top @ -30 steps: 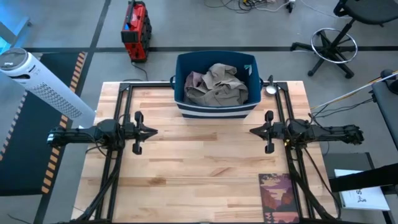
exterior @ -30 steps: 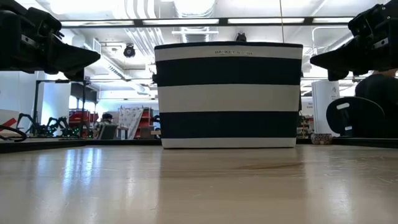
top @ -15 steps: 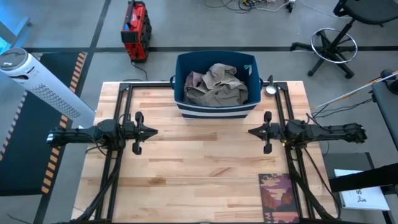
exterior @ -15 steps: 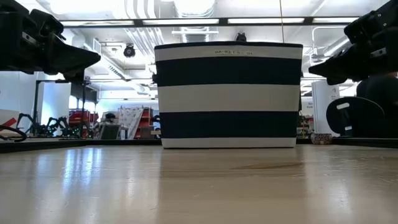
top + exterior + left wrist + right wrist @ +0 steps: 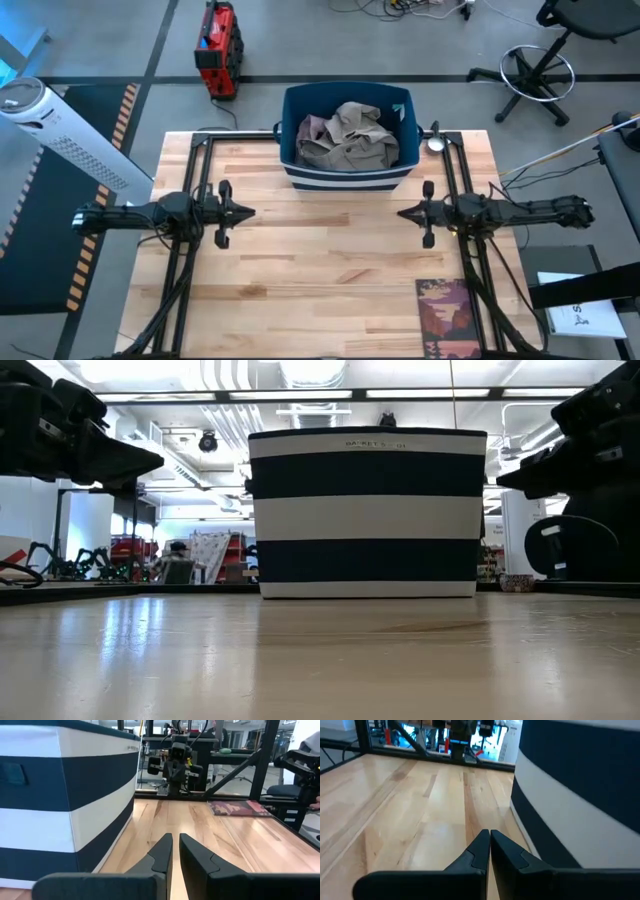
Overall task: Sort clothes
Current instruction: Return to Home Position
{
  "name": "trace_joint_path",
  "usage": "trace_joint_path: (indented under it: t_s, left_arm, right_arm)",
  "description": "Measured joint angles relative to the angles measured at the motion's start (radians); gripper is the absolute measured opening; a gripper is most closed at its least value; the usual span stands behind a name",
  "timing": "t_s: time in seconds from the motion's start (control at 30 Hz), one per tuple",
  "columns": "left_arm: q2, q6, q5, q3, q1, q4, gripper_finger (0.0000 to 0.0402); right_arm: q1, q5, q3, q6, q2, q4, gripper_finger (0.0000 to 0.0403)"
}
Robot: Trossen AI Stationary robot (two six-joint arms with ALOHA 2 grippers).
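The clothes lie piled in the navy bin with white stripes [image 5: 345, 175] at the table's far middle: khaki-olive trousers [image 5: 350, 138] on top, a pale pink piece [image 5: 312, 130] at their left, a teal bit [image 5: 399, 111] at the far right corner. My left gripper [image 5: 250, 212] is shut and empty above the table, left of the bin. My right gripper [image 5: 398, 212] is shut and empty, right of the bin. Both point toward the table's middle. The bin also shows in the low view [image 5: 366, 510].
A flat dark red patterned booklet [image 5: 448, 315] lies at the table's near right. A small round silver thing [image 5: 436, 143] sits beside the bin's right side. Bare wood lies between the two grippers and toward the near edge.
My right gripper has gone a little toward the table's left, toward the middle, still shut. My left arm has kept still.
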State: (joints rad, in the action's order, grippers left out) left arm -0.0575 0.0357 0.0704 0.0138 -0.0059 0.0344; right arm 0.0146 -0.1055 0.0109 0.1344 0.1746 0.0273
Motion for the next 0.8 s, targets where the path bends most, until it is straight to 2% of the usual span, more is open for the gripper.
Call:
trace_joint_path:
  t_s: [0.33, 0.5, 0.8]
  left_arm:
    - [-0.036, 0.08, 0.0, 0.002, 0.0, 0.002, 0.002]
    - [-0.04, 0.082, -0.001, 0.003, 0.0, 0.005, 0.002]
    - [-0.049, 0.082, -0.001, 0.004, 0.0, 0.004, 0.002]
  right_arm:
    - [-0.003, -0.009, 0.0, 0.038, -0.176, 0.001, 0.0]
    - [-0.003, -0.119, 0.0, 0.063, -0.168, 0.018, 0.0]
    - [-0.002, -0.129, 0.0, 0.023, -0.165, 0.02, 0.0]
